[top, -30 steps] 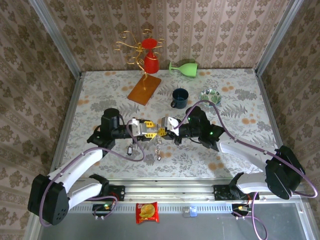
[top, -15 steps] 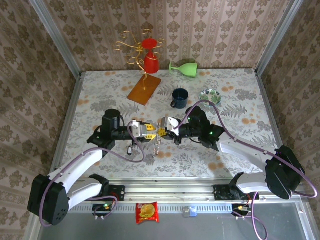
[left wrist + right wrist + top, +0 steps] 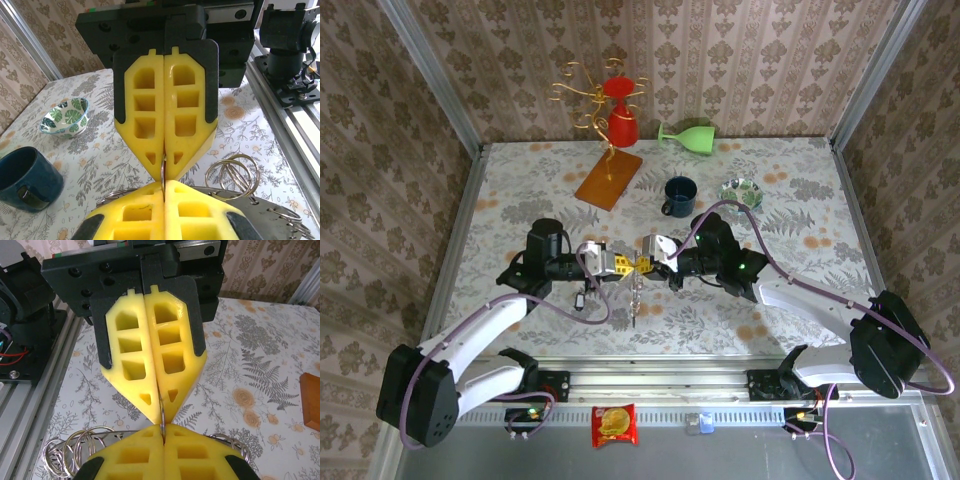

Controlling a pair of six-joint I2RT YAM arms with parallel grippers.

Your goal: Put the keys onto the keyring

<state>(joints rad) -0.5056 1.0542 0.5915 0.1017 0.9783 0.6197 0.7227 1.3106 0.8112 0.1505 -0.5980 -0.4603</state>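
While both arms meet tip to tip mid-table, left gripper (image 3: 164,186) & right gripper (image 3: 163,429) are each clamped tight on one thin metal loop (image 3: 163,174) – seen edge-on
Flat grey keyring (image 3: 270,209) w/ wire rings (image 3: 232,174) dangles under the tips (image 3: 140,215) – mug (image 3: 27,180) & bowl (image 3: 64,116) well apart
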